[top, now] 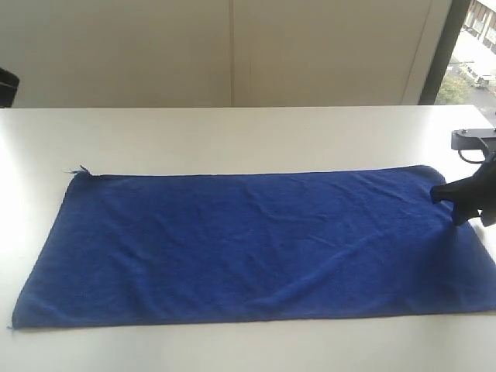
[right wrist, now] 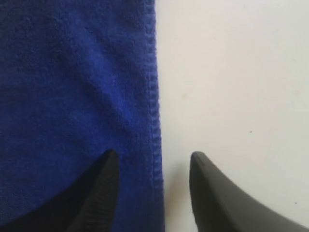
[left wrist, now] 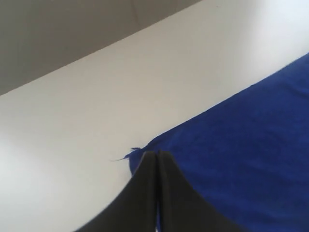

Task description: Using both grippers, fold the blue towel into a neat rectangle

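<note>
I see the blue towel (top: 248,244) spread flat on the white table (top: 232,132). Its long axis runs left to right across the exterior view and its short sides face the 2 ends of the table. The left short side slants a little, so the near left corner sits further out than the far left corner. A loose thread (top: 77,168) sticks out at the far left corner. The cloth has shallow wrinkles but no fold.

In the exterior view the right gripper (top: 457,198) shows, at the picture's right edge, low over the towel's far right corner. From there I cannot tell how its fingers stand. The right wrist view settles it: the 2 fingers are spread apart and straddle the towel's stitched edge (right wrist: 155,96), with 1 finger (right wrist: 104,193) over the cloth and the other over bare table. They hold nothing.

The left gripper (left wrist: 157,154) appears in its own wrist view, with a bit of it at the exterior view's upper left edge. Its 2 fingers are pressed together with no gap, and their tips line up with the corner that carries the thread. The tips are well above the cloth. That corner lies flat in the exterior view.
</note>
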Tool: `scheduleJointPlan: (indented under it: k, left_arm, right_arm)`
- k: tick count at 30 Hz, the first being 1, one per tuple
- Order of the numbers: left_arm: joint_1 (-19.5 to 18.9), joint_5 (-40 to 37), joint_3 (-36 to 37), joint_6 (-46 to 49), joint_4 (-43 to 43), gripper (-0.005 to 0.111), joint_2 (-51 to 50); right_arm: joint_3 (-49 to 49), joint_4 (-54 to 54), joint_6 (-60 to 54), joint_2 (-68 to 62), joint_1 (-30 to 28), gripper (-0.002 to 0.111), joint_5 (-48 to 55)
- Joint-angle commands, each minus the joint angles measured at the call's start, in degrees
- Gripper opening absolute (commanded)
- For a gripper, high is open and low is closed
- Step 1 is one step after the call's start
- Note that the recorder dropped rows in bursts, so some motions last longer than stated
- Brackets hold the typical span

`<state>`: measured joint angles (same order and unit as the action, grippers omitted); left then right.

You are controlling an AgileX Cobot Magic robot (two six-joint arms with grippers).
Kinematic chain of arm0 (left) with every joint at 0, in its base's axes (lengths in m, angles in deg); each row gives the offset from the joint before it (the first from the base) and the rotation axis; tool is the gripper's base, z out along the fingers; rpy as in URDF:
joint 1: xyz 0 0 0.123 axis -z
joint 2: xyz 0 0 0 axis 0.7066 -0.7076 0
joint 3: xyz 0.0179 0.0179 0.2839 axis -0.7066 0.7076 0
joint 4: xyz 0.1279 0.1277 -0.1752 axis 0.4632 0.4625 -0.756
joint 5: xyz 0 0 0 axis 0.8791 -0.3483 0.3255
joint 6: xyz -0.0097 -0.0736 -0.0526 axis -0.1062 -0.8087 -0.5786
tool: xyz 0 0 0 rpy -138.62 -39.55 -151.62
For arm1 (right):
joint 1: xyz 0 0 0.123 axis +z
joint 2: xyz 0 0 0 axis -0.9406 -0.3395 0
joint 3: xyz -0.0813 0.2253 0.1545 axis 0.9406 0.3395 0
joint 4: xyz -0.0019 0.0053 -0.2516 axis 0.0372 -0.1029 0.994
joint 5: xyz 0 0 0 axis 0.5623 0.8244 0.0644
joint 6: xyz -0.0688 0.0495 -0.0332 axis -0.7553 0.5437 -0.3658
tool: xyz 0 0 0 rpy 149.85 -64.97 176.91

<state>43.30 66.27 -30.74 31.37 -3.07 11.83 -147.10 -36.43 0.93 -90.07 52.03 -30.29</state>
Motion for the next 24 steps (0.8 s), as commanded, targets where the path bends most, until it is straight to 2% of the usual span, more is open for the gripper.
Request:
scheduleJointPlan:
  k: [1,10,19,21,24]
  left_arm:
    - [-2.9,2.4,4.8,-1.8,-0.2,0.0,5.0]
    - [-3.4,1.9,5.6,-1.8,-0.2,0.0,6.4]
    - [-3.4,1.9,6.2,-1.7,-0.2,0.0,6.4]
    - [-3.4,1.9,6.2,-1.7,-0.1,0.0,6.4]
    - [-3.4,1.9,6.2,-1.7,-0.1,0.0,6.4]
  right_arm:
    - [-0.5,-0.2,-0.8,-0.5,-0.3,0.041,-1.3]
    - [-0.5,-6.8,-5.9,-3.0,-0.3,0.041,-0.1]
    - [-0.5,-4.3,-5.4,-4.3,-0.3,0.009,1.5]
    - [-0.5,-1.3,-3.0,-4.3,-0.3,0.002,1.8]
    - [-0.5,9.4,4.9,-4.3,-0.4,0.0,3.7]
